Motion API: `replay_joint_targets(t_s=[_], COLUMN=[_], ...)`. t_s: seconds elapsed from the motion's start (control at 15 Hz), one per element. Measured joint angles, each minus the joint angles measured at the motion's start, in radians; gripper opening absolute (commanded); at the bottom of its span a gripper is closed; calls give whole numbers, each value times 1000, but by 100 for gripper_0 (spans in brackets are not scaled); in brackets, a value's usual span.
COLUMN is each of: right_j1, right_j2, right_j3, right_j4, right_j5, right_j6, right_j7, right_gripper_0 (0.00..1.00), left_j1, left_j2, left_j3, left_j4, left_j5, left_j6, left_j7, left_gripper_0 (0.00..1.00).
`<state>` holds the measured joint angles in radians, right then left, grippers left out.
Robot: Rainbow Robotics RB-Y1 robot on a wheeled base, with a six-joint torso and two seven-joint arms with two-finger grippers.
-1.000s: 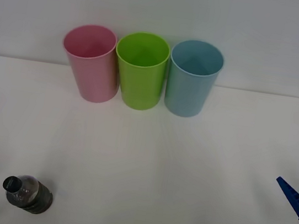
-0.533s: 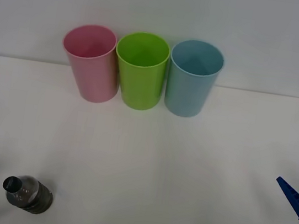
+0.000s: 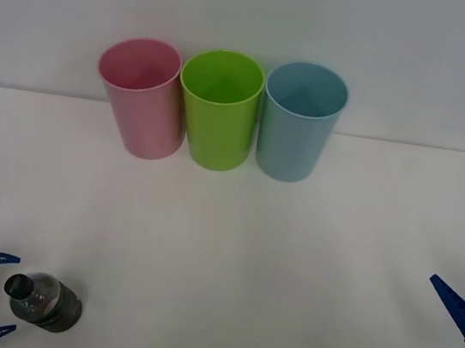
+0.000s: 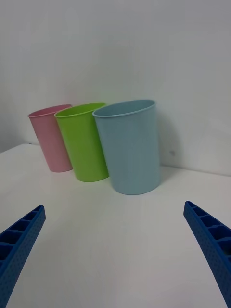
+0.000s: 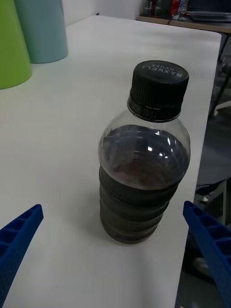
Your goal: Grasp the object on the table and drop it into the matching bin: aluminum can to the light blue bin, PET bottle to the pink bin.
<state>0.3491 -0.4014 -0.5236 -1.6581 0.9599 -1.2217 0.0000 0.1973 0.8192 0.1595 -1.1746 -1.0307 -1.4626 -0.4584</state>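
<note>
The PET bottle (image 3: pixel 44 303), clear with a black cap and a dark wrapped body, stands upright near the front left corner of the white table (image 3: pixel 290 260). My left gripper (image 3: pixel 15 295) is open, its blue fingertips reaching in on either side of the bottle's left flank without touching it. In the left wrist view the bottle (image 5: pixel 143 178) stands close, centred between the fingers of the left gripper (image 5: pixel 111 208). The pink bin (image 3: pixel 143 96) and the light blue bin (image 3: pixel 300 120) stand at the back. My right gripper (image 3: pixel 454 264) hovers open at the right edge.
A lime green cup (image 3: pixel 219 108) stands between the two bins, nearly touching both. The right wrist view shows the light blue bin (image 4: pixel 130 149) nearest, then the green cup (image 4: pixel 84 142) and the pink bin (image 4: pixel 50 139). The table's edge runs just beyond the bottle.
My left gripper has slid in from the left edge towards the bottle, and its fingertips now bracket it. The right arm and the bottle have not moved.
</note>
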Motion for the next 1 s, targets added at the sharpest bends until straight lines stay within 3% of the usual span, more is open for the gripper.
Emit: replay_joint_targets(t_s=[0.6, 1.0], right_j1=[0, 0], right_j2=[0, 0], right_j3=[0, 0], right_j4=[0, 0], right_j5=[0, 0], right_j6=[0, 0], right_j7=[0, 0], right_gripper_0=[100, 100], left_j1=[-67, -86], left_j2=[-108, -136], left_j3=[0, 0], left_j4=[0, 1], left_j5=[-100, -139], left_j6=[-7, -7], left_j7=[6, 10], left_gripper_0=[100, 100])
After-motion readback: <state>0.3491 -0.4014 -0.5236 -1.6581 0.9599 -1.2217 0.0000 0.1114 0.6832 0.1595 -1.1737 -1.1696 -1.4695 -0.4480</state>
